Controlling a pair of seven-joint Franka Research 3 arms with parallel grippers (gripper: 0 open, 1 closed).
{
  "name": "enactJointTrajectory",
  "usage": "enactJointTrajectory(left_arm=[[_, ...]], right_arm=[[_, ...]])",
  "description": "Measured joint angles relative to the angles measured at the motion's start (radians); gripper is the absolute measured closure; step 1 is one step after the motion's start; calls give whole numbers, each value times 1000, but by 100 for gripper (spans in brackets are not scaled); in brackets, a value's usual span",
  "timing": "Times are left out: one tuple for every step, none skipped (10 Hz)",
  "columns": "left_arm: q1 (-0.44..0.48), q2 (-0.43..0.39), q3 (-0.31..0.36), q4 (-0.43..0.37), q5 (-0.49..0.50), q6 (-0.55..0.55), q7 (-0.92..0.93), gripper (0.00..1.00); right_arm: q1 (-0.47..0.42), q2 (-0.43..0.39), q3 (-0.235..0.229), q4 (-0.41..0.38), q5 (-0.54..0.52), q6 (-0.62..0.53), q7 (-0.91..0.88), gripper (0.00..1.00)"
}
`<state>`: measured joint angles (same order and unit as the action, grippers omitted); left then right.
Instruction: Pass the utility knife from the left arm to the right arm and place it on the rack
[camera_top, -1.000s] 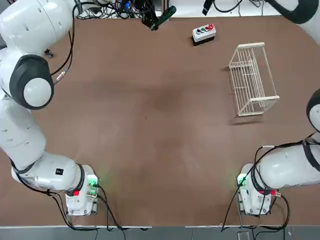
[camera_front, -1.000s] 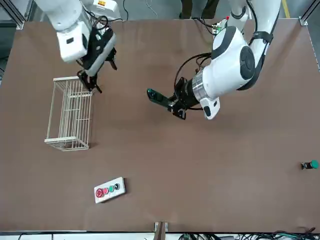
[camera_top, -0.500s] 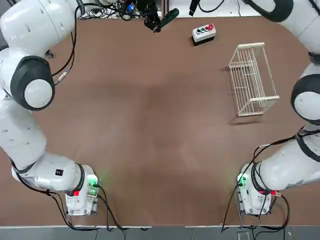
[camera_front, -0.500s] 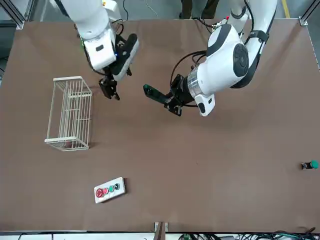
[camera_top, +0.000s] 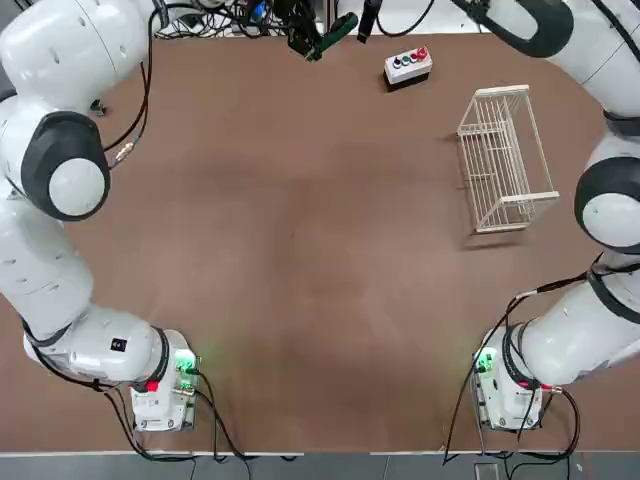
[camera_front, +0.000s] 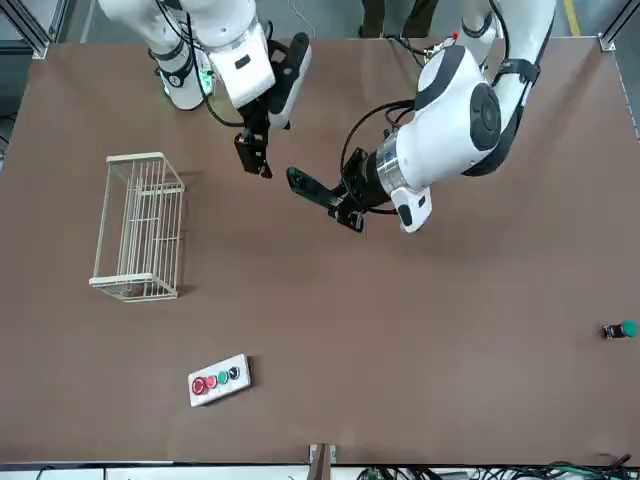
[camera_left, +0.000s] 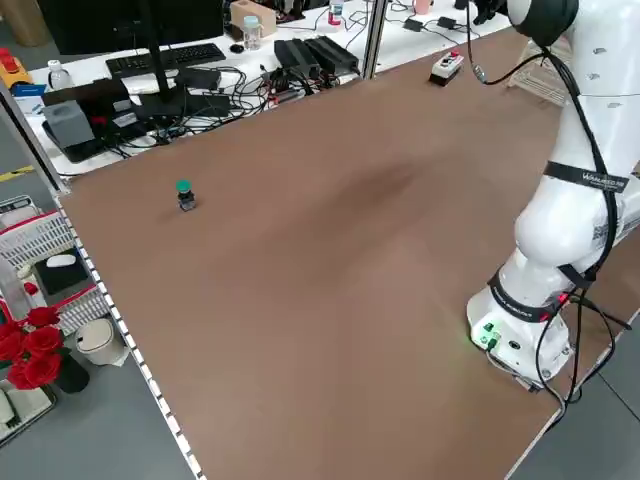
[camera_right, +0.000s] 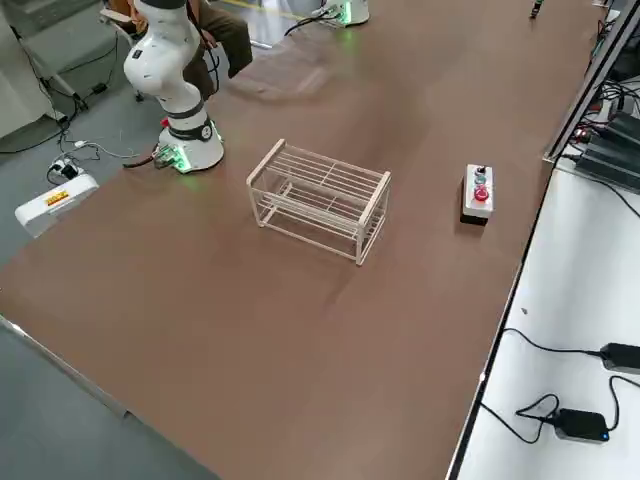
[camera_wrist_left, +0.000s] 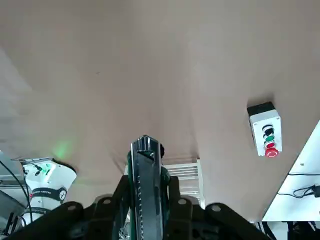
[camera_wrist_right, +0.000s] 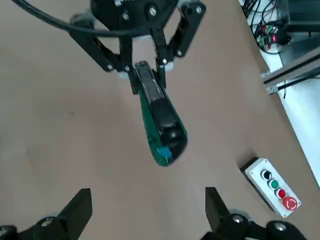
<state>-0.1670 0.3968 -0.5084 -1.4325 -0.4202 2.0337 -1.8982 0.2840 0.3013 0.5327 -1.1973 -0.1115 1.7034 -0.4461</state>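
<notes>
My left gripper (camera_front: 345, 205) is clamped on one end of the utility knife (camera_front: 308, 188), holding it tilted above the middle of the table (camera_front: 400, 360) with its free end pointing up and toward the right arm's side. My right gripper (camera_front: 253, 153) hangs just short of that free end, at about ten o'clock from it in the front view, with its jaws spread wide and nothing between them; in its own wrist view the knife's tip sits between the two fingers (camera_wrist_right: 75, 210) but farther off. What worries me from here is the catch: if I close while the tip is only barely inside the jaws, I judge the right gripper could pinch just the rounded green end and the knife could pivot or slip out once the left lets go. If the left opens too early, it drops to the table. Coming in crooked could also knock the knife in the left's grip. The rack (camera_front: 140, 228) stands well apart, at about eight o'clock from the knife, with nothing in it, so placing is not yet begun. Against the frames a second ago, the right gripper has swung across from beside the rack's far end to close by the knife, while the left gripper and knife have hardly shifted, and both jaws stand as they did.
</notes>
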Motion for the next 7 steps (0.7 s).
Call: enactJointTrajectory(left_arm=[[0, 0, 0, 0, 0, 0, 4, 66], [-1, 0, -1, 1, 0, 0, 8, 66], [-1, 0, -4, 1, 0, 0, 13, 66], [-1, 0, -14, 1, 0, 0, 20, 66], [-2, 0, -20, 1, 0, 0, 28, 66], [-3, 0, -22, 1, 0, 0, 31, 66], [-3, 0, -22, 1, 0, 0, 32, 66]], right_arm=[[9, 5, 0, 0, 0, 20, 9, 0], [20, 18, 0, 0, -1, 43, 25, 0], [34, 39, 0, 0, -12, 68, 41, 0], [46, 62, 0, 0, -32, 87, 58, 0], [56, 80, 0, 0, -47, 98, 72, 0], [61, 91, 0, 2, -52, 104, 80, 0], [62, 95, 0, 6, -53, 105, 83, 1]])
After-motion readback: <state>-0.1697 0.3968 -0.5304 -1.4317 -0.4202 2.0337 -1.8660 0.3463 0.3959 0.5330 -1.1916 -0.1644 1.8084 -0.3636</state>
